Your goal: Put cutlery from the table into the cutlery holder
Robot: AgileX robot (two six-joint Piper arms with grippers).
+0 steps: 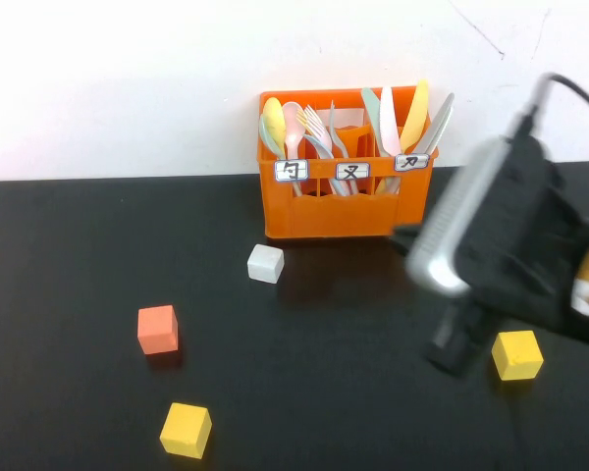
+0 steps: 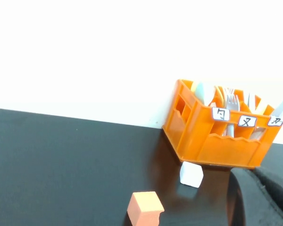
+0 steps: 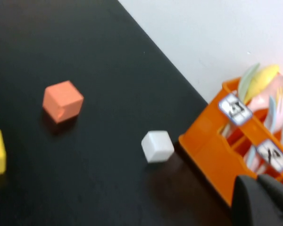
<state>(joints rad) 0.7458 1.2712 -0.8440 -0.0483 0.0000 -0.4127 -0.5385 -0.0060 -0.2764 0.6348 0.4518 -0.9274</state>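
The right gripper hangs high over the table, just in front of the cutlery holder's right corner; it is shut and empty. The left gripper is out of view. No cutlery lies loose on the table; the pale grey knife and a pale green spoon stand in the holder among other utensils. Such plastic pieces look light, stiff and slick, best pinched mid-handle. Around sit a white cube, an orange cube and two yellow cubes.
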